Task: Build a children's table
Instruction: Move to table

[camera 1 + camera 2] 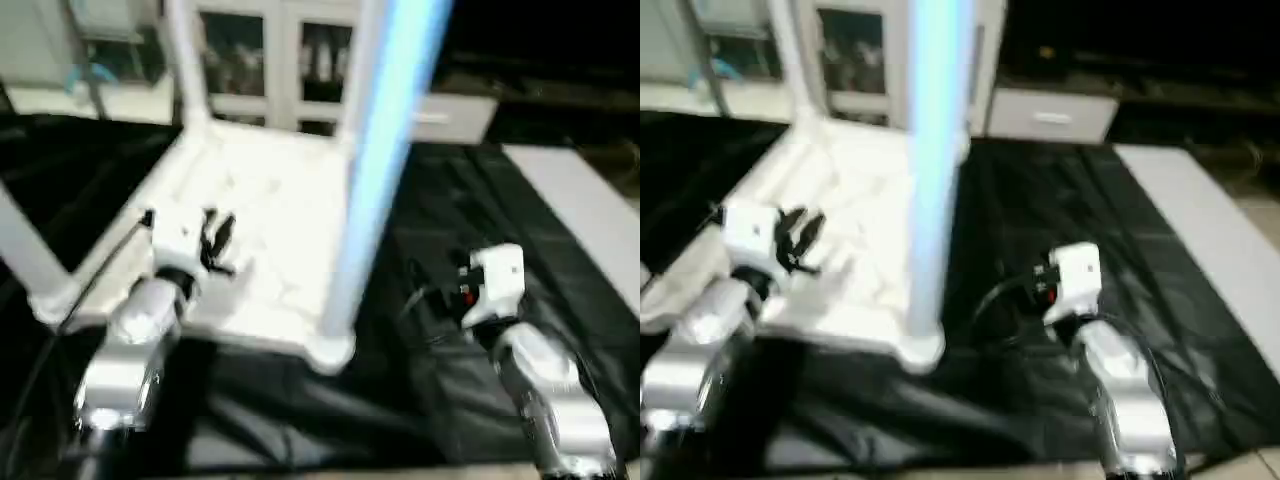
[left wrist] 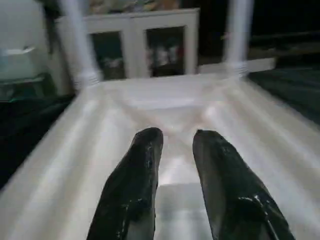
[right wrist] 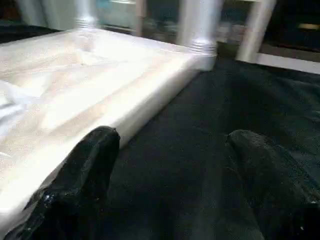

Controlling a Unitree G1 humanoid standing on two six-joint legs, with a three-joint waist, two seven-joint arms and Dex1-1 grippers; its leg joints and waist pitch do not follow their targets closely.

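Standing legs-up, children's table (image 1: pixel 270 240), left pincer (image 1: pixel 216 243) above it, empty

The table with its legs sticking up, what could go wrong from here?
1. The left gripper hovers over the upturned table top close to the near leg; a sideways swing could knock that leg loose.
2. The right gripper, fingers wide, sits low over the black sheet beside the top's edge and might snag the sheet.

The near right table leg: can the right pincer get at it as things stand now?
Probably yes. The right pincer stands open over the black sheet beside the near right table leg, and nothing lies between them.
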